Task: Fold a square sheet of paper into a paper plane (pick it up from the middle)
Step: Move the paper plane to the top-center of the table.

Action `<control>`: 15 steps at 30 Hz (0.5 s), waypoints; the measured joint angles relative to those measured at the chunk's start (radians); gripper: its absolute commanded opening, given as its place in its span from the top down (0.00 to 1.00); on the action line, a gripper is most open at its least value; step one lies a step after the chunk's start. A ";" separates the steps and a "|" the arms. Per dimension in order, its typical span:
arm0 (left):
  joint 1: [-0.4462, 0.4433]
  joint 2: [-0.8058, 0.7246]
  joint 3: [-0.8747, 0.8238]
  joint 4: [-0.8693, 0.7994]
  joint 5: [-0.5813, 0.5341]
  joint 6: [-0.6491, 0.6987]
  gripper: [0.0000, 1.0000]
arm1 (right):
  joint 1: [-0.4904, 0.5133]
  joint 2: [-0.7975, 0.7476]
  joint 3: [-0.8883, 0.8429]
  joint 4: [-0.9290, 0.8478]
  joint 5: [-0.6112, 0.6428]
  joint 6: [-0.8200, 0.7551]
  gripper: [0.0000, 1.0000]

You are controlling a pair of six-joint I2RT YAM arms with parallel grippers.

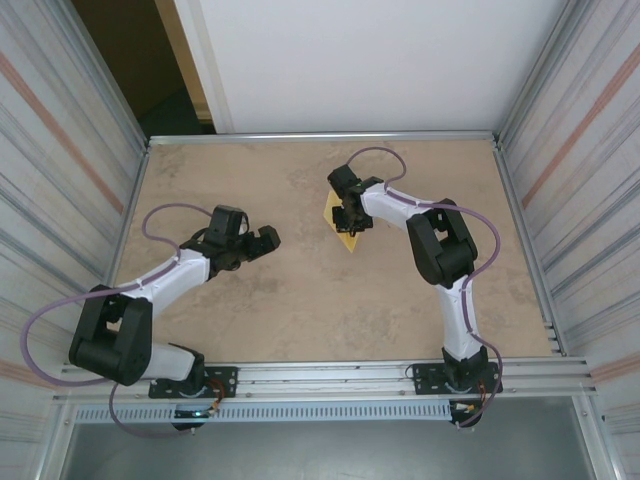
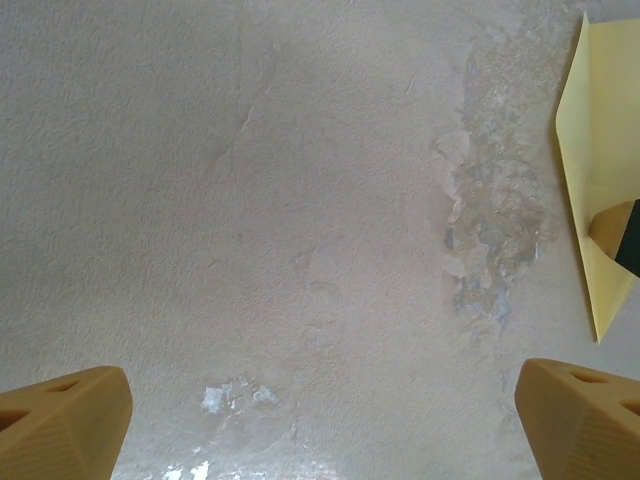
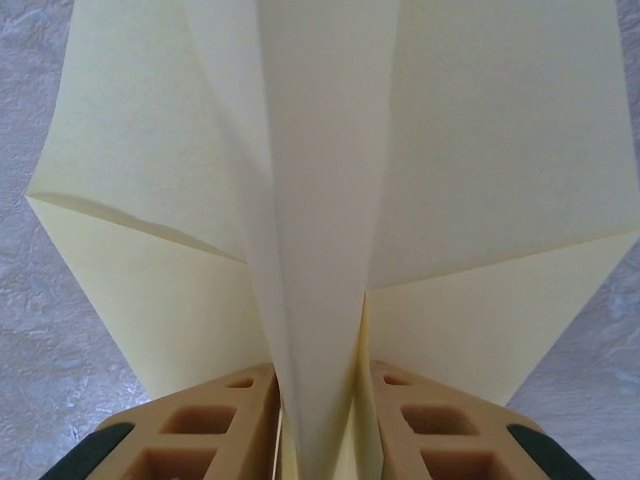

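At the right gripper [image 3: 318,400], the two tan fingers [image 3: 215,425] stand close on either side of the raised centre fold of the paper plane [image 3: 320,150]. We cannot tell whether the pads pinch that fold or merely flank it, because the gap is narrow and the paper hides the contact. Two yellow flaps spread left and right of the fold and lie low over the table [image 3: 40,330].

From above, the right gripper [image 1: 350,218] sits over the yellow paper plane [image 1: 346,240], which lies right of centre on the table [image 1: 300,320].

The left gripper [image 2: 320,425] hangs with its fingertips [image 2: 60,420] spread wide apart and nothing between them. It is above bare table, just beside a worn patch [image 2: 490,200], and the paper's pointed edge [image 2: 600,130] is off to its right. From above, the left gripper [image 1: 262,240] stands apart from the paper.

Step in hand, as we judge it: setting the centre crease of a part-folded plane (the wings look unfinished).

The next move probably calls for the left gripper to come across and steady one flap while the right gripper works on the fold. Thin paper will likely slide or buckle if pushed from one side.

Brands, labels, writing: none legible on the paper, fingers or table.
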 measured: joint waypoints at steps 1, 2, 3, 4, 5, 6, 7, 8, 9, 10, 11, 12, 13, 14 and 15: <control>0.000 0.000 0.000 0.000 0.000 0.000 0.01 | -0.001 0.001 0.001 0.000 0.000 0.000 0.70; 0.000 0.000 0.000 0.000 0.000 0.000 0.01 | -0.002 0.003 0.003 0.000 0.000 0.002 0.69; 0.000 0.001 0.000 0.000 0.000 0.000 0.01 | -0.002 0.005 0.006 0.000 0.001 0.003 0.69; 0.000 0.002 0.000 0.000 0.000 0.000 0.01 | -0.002 0.006 0.007 0.001 0.001 0.003 0.68; 0.000 0.004 0.000 0.000 0.000 0.000 0.01 | -0.002 0.006 0.007 0.001 0.001 0.003 0.67; 0.000 0.006 0.000 0.000 0.000 0.000 0.01 | -0.002 0.007 0.007 0.002 0.001 0.003 0.66; 0.000 0.008 0.000 0.000 0.000 0.000 0.01 | -0.002 0.008 0.008 0.002 0.000 0.003 0.65; 0.000 0.009 0.000 0.000 0.000 0.000 0.01 | -0.002 0.009 0.010 0.002 0.001 0.004 0.64; 0.000 0.009 0.000 0.000 0.000 0.000 0.01 | -0.002 0.013 0.013 0.002 0.001 0.005 0.63; 0.000 0.009 0.000 0.000 0.000 0.000 0.01 | -0.002 0.015 0.017 0.001 0.001 0.007 0.61; 0.000 0.009 0.000 0.000 0.000 0.002 0.01 | -0.002 0.018 0.021 0.001 0.002 0.007 0.60; 0.000 0.009 0.000 0.000 0.001 0.003 0.01 | -0.002 0.022 0.027 0.001 0.003 0.010 0.58; 0.000 0.009 0.000 0.000 0.001 0.003 0.01 | -0.002 0.025 0.032 0.002 0.005 0.014 0.57; 0.000 0.009 0.000 0.000 0.001 0.004 0.01 | -0.002 0.028 0.038 0.002 0.006 0.018 0.55; 0.000 0.009 0.000 0.000 0.002 0.004 0.01 | -0.003 0.033 0.045 0.002 0.009 0.023 0.55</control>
